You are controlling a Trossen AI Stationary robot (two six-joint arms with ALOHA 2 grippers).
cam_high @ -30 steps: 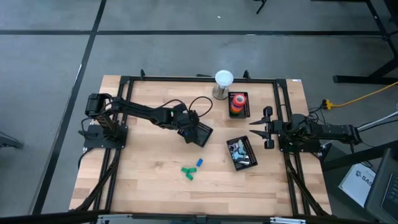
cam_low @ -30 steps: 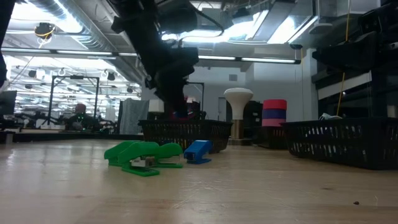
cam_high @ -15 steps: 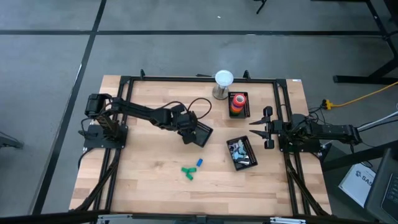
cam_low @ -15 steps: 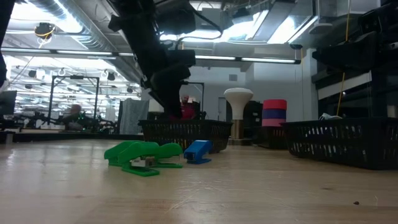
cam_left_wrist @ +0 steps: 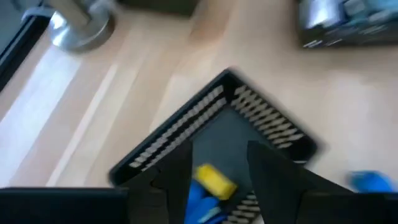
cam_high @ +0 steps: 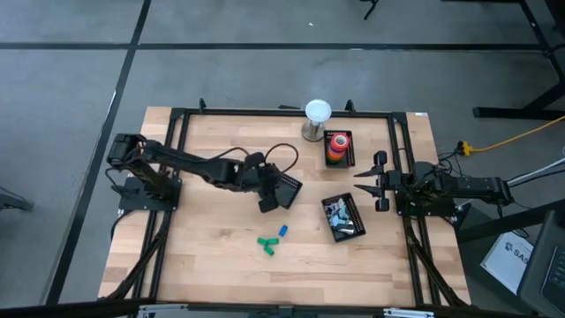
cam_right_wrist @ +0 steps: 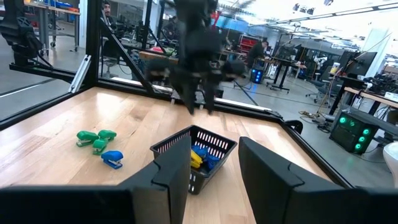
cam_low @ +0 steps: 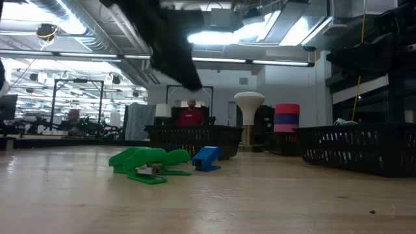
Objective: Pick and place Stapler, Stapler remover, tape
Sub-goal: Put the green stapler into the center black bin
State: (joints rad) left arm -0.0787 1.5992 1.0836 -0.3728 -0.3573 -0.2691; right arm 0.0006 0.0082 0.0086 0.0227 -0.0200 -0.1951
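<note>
Low view: green stapler (cam_low: 146, 164) flat, lengthwise across; L fingers (cam_left_wrist: 168, 186), R fingers (cam_right_wrist: 171, 168) spread.

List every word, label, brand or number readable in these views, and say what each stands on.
"SA": the only legible letters, the start of a word, on a white sheet or box lying on the floor beside the table, in the high view.
The rest of that print is too small to read.
No readable text on the baskets, the tape rolls, the staplers or the arms.
</note>
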